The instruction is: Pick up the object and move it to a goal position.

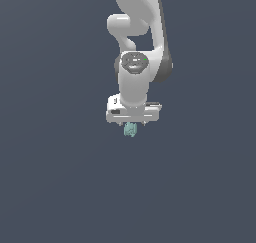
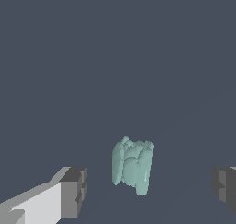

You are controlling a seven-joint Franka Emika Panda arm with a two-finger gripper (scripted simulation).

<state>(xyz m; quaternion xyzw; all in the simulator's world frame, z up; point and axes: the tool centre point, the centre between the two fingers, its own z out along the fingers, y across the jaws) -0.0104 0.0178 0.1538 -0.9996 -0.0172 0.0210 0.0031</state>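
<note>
Plain dark grey-blue table (image 1: pixel 55 187); one small pale teal lumpy chunk (image 2: pixel 132 165) rests on it.

No readable text (labels or numbers) anywhere.

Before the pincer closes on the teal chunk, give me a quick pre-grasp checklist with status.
1. Pincer open: ok, both grey fingertip pads stand wide apart.
2. Small pale teal-green lumpy chunk between the pads: ok, it sits in the gap in the wrist view, clear space on both sides.
3. Pads touching chunk: not yet, ok for closing.
4. Arm above chunk: ok, the exterior view shows the chunk just beneath the white hand.
5. Pad height matched to chunk: cannot tell.
6. Goal position visible: not ok, no marker in either view.
</note>
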